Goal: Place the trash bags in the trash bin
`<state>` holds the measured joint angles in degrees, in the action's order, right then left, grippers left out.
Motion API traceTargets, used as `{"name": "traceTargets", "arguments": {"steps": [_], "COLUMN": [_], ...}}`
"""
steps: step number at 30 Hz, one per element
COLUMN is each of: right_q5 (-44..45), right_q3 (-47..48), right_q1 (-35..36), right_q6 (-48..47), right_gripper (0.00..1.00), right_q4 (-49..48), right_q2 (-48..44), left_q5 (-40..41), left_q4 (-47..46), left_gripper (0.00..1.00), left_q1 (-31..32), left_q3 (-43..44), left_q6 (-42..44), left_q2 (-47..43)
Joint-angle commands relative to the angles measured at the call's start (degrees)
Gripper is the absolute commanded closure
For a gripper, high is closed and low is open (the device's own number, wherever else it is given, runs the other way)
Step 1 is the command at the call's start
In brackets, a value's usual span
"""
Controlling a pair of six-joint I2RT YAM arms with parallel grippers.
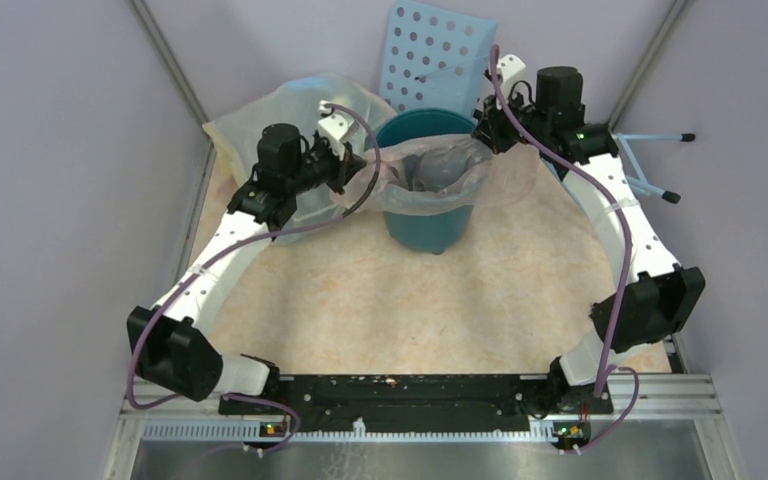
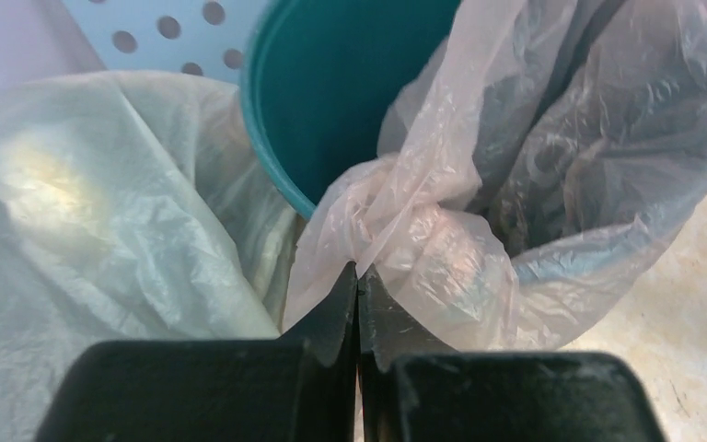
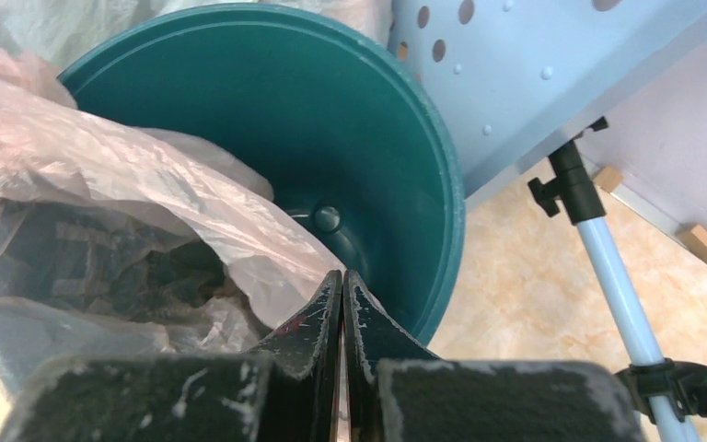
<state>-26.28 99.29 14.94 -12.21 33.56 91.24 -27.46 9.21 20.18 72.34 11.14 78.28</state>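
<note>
Currently my left end effector [image 1: 353, 170] [image 2: 357, 276] has its fingers pressed together on a bunched fold of the pale-pink trash bag [image 1: 440, 178] [image 2: 525, 184] [image 3: 101, 203], at the bag's left edge. My right end effector [image 1: 486, 134] [image 3: 342, 281] is also closed to a thin slit; the bag's film runs down to its tips and seems to be pinched there, though the wrist view does not show the grip plainly.

Between the two holds the bag is spread wide, its mouth open upward. It sits across the top of the teal trash bin [image 1: 430, 228] [image 2: 331, 92] [image 3: 331, 120] and spills over the bin's near rim and down its outer wall. The far part of the bin's inside is bare, with the bottom showing in the right wrist view. How much of the bag hangs inside the bin I cannot tell.

The bin stands upright on the table [image 1: 410, 300], toward the far side. Just to its left lies a large yellowish-clear sack [image 1: 260, 115] [image 2: 83, 212], touching or nearly touching the bin's wall. Behind the bin leans a light-blue perforated panel [image 1: 435, 55] [image 2: 147, 28] [image 3: 515, 64]. To the right stands a pale-blue stand [image 1: 650, 165] [image 3: 608, 267] with black joints.
</note>
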Motion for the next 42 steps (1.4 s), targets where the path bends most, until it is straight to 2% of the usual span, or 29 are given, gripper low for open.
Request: {"name": "traceTargets", "arguments": {"steps": [1,6,10,13,15,17,21,26,29,38,41,42], "right_q5": [5.4,5.9,3.0,-1.6,-4.4,-7.9,-14.0,-12.4,-8.7,-4.9,-4.9,-5.1], "right_q3": [1.6,4.2,6.2,6.2,5.5,4.5,1.5,-3.4,-6.0,-5.9,-4.9,-4.5], "right_q1": [-0.1,-1.9,-3.2,-4.0,-4.5,-4.5,-4.6,-4.6,-4.6,-4.5,-4.4,-4.4], "right_q6": [3.7,11.1,13.4,12.5,10.7,8.8,6.1,2.7,1.5,1.2,2.1,2.5], "right_gripper": [1.0,1.0,0.99,0.65,0.5,0.44,0.41,0.33,0.31,0.38,0.5,0.62], "right_q4": [-3.5,-4.8,-4.9,-5.0,-5.5,-5.6,-5.2,-3.5,-2.7,-0.9,-0.4,-0.3], "right_q2": [-1.1,1.5,3.3,2.8,1.5,0.0,-3.0,-6.9,-8.4,-7.3,-6.0,-5.5], "left_q5": [2.4,2.0,0.0,-1.7,-2.3,-2.6,-2.3,-2.0,-1.8,-1.4,-1.2,-1.0], "left_q4": [-3.0,-0.6,2.1,2.4,1.9,1.6,1.8,2.7,3.2,2.9,2.4,2.3], "left_gripper": [1.0,1.0,1.0,1.0,1.0,1.0,1.0,1.0,1.0,1.0,1.0,1.0], "left_q1": [-0.3,-1.6,-1.9,-1.9,-1.9,-1.9,-1.9,-1.9,-1.9,-1.9,-1.9,-1.9], "left_q3": [6.0,12.9,18.7,20.2,20.1,19.8,19.4,19.3,19.2,18.3,18.2,18.3], "left_q6": [-5.3,-14.4,-17.2,-18.0,-18.4,-18.6,-18.2,-18.1,-17.7,-17.1,-17.5,-17.6], "left_q2": [0.9,6.2,10.9,12.7,13.1,13.0,12.7,12.5,12.2,11.3,11.3,11.4]}}
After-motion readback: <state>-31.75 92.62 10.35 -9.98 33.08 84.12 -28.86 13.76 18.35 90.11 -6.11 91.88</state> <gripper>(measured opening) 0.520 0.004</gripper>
